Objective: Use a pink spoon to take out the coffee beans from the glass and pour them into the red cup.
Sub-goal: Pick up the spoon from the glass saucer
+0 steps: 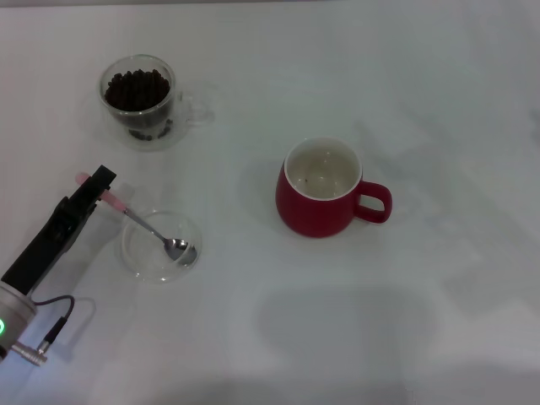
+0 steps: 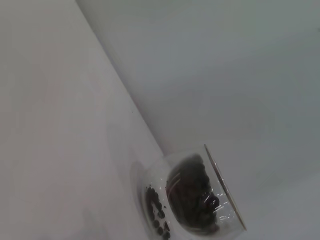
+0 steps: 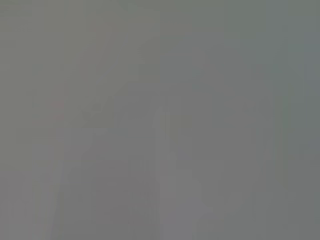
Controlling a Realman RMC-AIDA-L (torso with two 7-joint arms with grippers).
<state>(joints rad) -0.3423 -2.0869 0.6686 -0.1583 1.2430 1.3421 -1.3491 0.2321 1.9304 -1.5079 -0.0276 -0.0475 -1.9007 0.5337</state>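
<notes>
1. Head view: a plain white table [image 1: 439, 101] fills the whole picture. The glass [image 1: 140, 101] stands at the far left, upright, with the coffee beans [image 1: 137, 89] heaped inside it nearly to the rim. The red cup [image 1: 321, 190] stands near the middle, well apart from the glass, its handle pointing to the right and its white inside showing no heap of beans. A shallow clear dish [image 1: 160, 246] lies at the near left, between the glass and the table's front edge. The pink spoon [image 1: 135, 218] lies slanted, its metal bowl resting in the dish and its pink handle reaching up and out to the left. The left gripper [image 1: 94, 187] is at that handle, its dark fingers still half open around the pink end. The left arm runs off the lower left corner, a cable trailing beside it. The right gripper does not show.

2. Left wrist view: the glass [image 2: 192, 200] appears tilted and cut off by the picture's edge, with the beans [image 2: 190, 192] dark inside it, on the white table [image 2: 60, 125]. The arm's own fingers do not show.

3. Right wrist view: only an even grey blur; nothing can be made out.
</notes>
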